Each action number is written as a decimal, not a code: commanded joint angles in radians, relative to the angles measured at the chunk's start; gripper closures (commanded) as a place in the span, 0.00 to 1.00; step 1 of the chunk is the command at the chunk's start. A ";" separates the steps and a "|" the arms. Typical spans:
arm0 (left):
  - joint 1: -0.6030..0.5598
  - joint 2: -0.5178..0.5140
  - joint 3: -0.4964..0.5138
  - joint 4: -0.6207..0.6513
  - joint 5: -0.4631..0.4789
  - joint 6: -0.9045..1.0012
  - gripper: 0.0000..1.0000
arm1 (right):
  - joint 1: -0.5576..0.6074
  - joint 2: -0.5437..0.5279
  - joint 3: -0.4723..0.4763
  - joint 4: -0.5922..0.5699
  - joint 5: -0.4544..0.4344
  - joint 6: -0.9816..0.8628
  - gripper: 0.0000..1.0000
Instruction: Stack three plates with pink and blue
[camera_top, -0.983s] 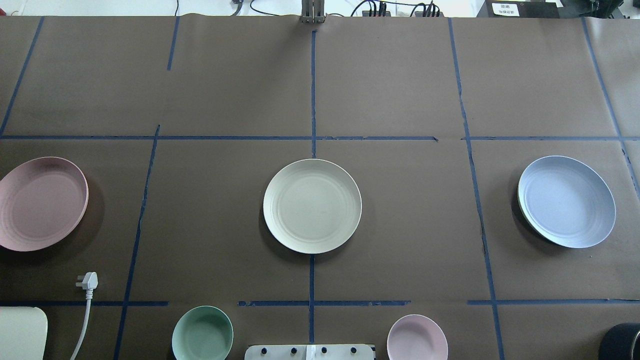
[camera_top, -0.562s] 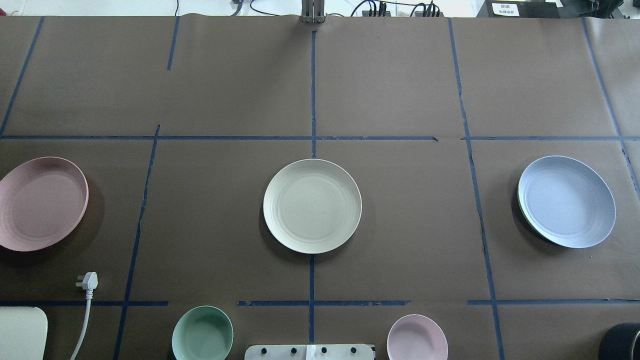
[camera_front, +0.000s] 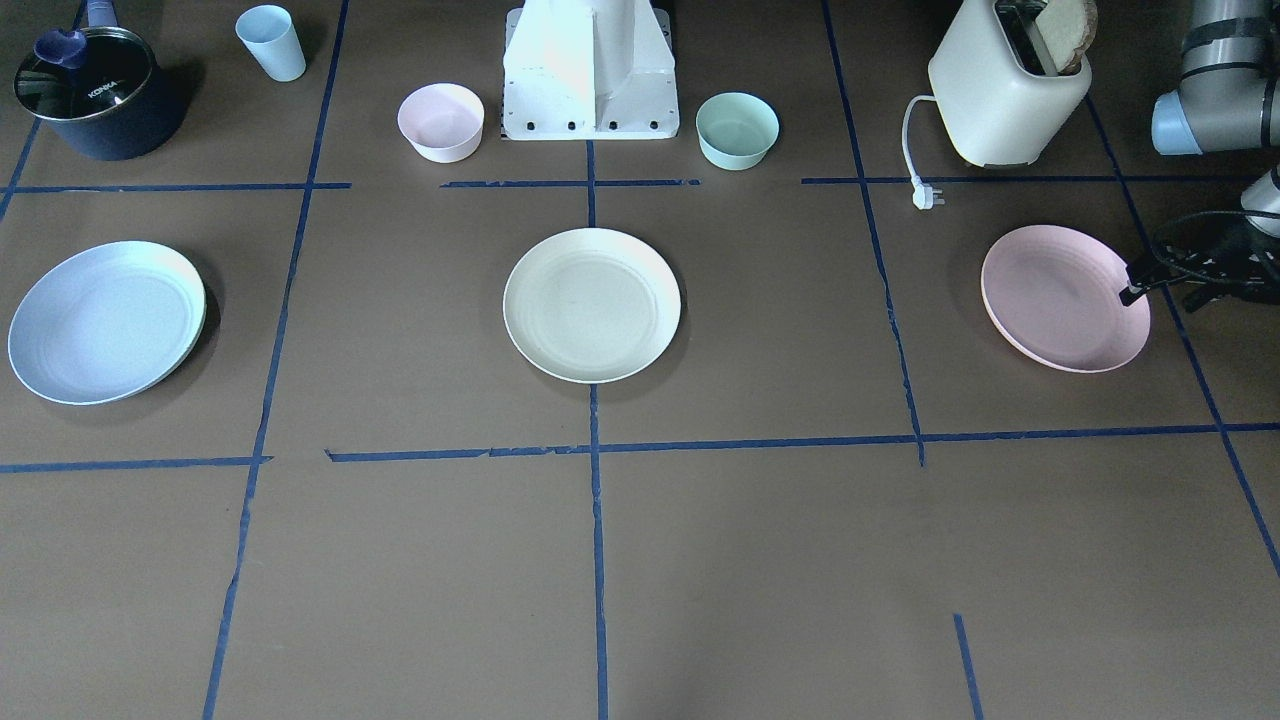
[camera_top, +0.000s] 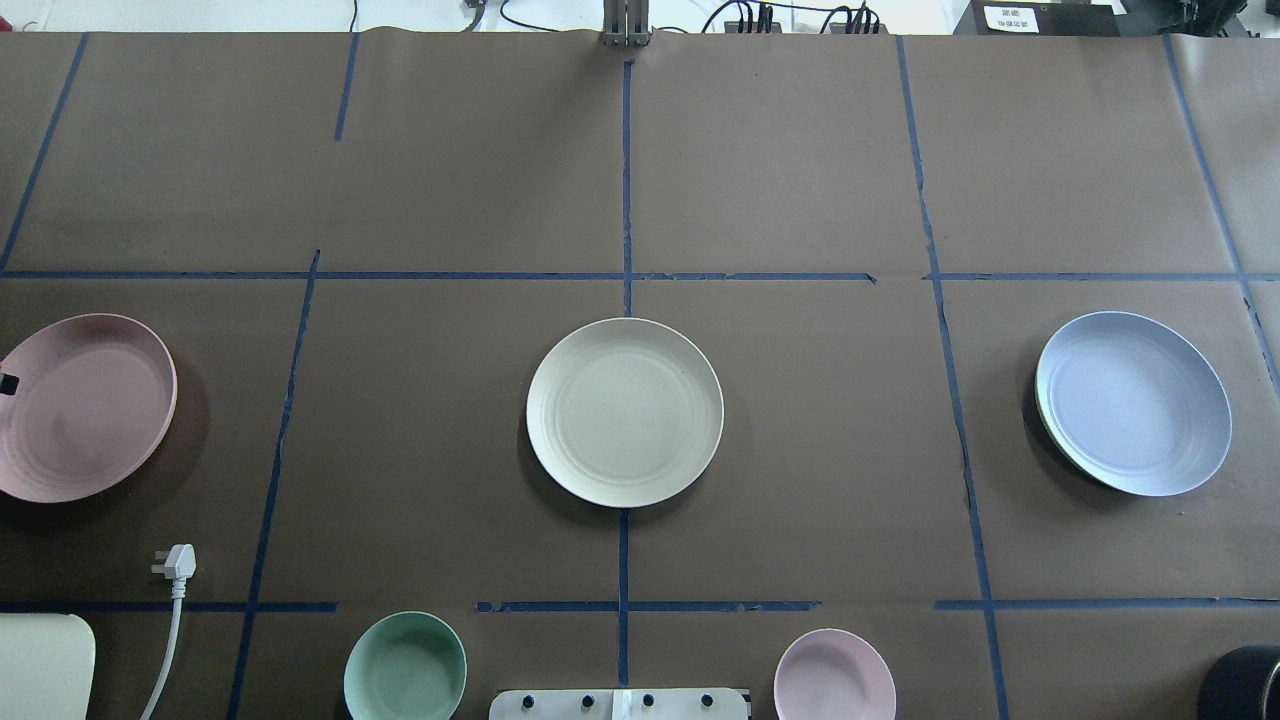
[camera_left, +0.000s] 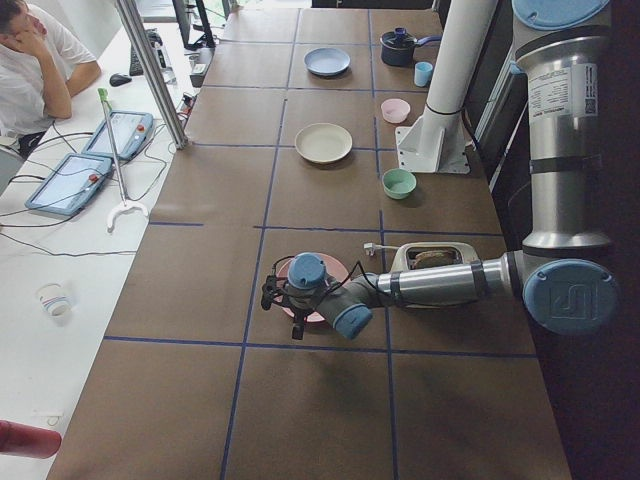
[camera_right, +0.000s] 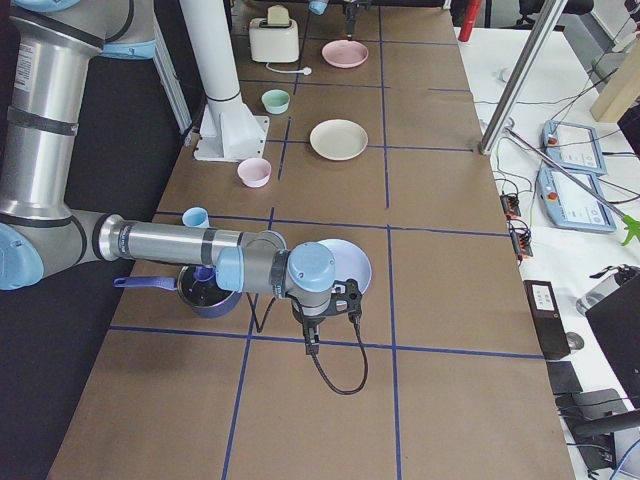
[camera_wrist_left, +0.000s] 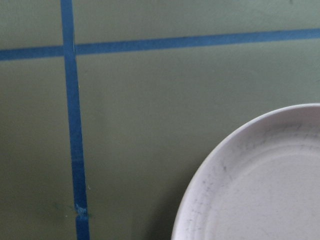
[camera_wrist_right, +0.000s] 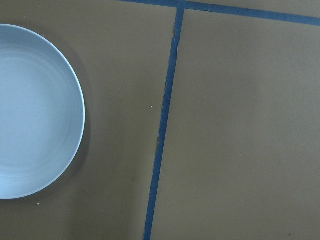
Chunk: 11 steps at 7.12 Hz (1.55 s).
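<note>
The cream-white plate (camera_top: 625, 410) lies at the table's middle. The pale pink plate (camera_top: 85, 410) lies at the left end and the pale blue plate (camera_top: 1135, 400) at the right end. All three lie apart and flat. My left gripper (camera_front: 1140, 270) looks open at the pink plate's (camera_front: 1060, 300) outer rim, with one black fingertip (camera_front: 1130, 294) over the rim. The left wrist view shows only that plate's edge (camera_wrist_left: 260, 185). My right gripper (camera_right: 340, 300) hangs beside the blue plate (camera_right: 345, 262); it shows only in the side view, and it is open.
A small pink bowl (camera_front: 441, 120) and a mint-green bowl (camera_front: 737, 128) flank the robot base (camera_front: 590, 80). A toaster (camera_front: 1005, 90) with its loose plug (camera_front: 925, 197) stands in front of the pink plate. A dark pot (camera_front: 95, 90) and a blue cup (camera_front: 270, 42) stand in front of the blue plate.
A black fingertip of my left gripper has come in at the overhead view's left edge, over the pink plate's rim. The plates have not moved.
</note>
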 joint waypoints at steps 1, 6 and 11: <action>0.004 0.000 0.007 -0.005 -0.006 -0.009 0.84 | 0.000 0.000 -0.001 0.000 0.000 -0.002 0.00; 0.004 -0.014 -0.025 -0.002 -0.170 -0.070 1.00 | 0.000 0.000 0.000 0.000 -0.002 -0.002 0.00; 0.158 -0.268 -0.230 0.017 -0.198 -0.629 1.00 | 0.000 0.000 -0.001 0.000 0.000 0.001 0.00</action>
